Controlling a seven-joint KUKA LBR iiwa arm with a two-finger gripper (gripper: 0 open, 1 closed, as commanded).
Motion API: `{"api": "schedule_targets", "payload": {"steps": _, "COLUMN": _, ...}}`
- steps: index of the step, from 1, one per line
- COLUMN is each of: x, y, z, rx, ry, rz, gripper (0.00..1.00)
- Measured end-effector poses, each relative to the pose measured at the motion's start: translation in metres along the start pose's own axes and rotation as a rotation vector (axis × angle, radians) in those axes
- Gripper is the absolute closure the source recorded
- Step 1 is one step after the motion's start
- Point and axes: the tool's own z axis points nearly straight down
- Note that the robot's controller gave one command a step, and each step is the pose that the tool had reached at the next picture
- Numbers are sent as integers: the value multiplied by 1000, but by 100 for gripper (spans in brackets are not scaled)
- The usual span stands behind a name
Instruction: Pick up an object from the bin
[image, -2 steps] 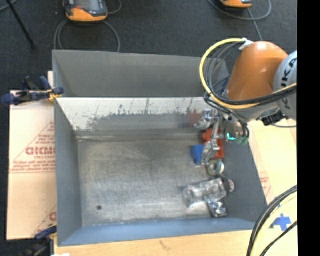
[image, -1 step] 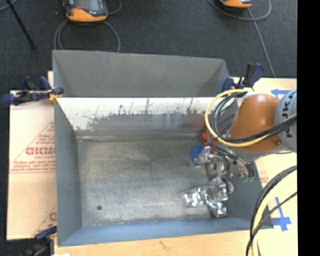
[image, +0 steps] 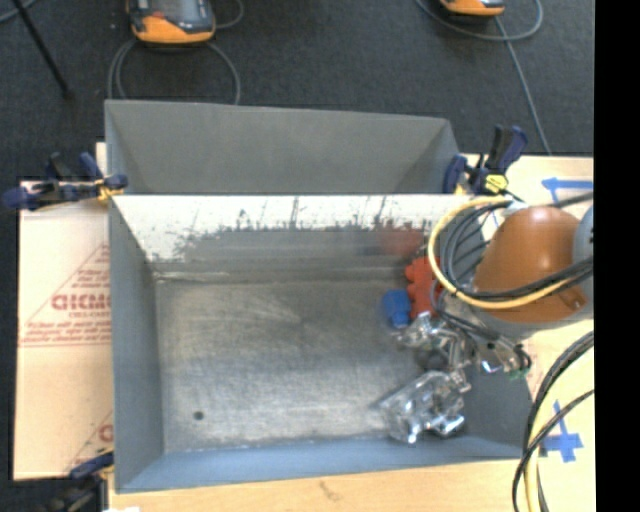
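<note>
Floor (image: 320, 60): dark carpet.
Orange device (image: 172, 22): on the floor, upper left.
Second orange device (image: 468, 6): upper right, partly cut off.

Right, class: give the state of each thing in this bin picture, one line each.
Bin: upright, open on top.
Blue thing: lying on the floor, right side.
Red thing: behind it, partly hidden by the arm.
Gripper: down in the near right corner.

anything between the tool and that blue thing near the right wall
No loose thing visibly lies between them. The tool is low near the front right corner of the bin. The blue thing lies further back, beside a red thing. The arm's own wrist hides part of that stretch.
</note>
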Motion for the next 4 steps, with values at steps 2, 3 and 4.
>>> {"api": "schedule_targets", "payload": {"steps": 2, "x": 8, "y": 12, "z": 2, "rx": 9, "ry": -7, "rz": 78, "gripper": 0}}
{"api": "schedule_targets", "payload": {"steps": 3, "x": 8, "y": 12, "z": 2, "rx": 9, "ry": -6, "rz": 87, "gripper": 0}}
{"api": "schedule_targets", "payload": {"steps": 4, "x": 14, "y": 12, "z": 2, "rx": 2, "ry": 20, "rz": 85, "gripper": 100}}
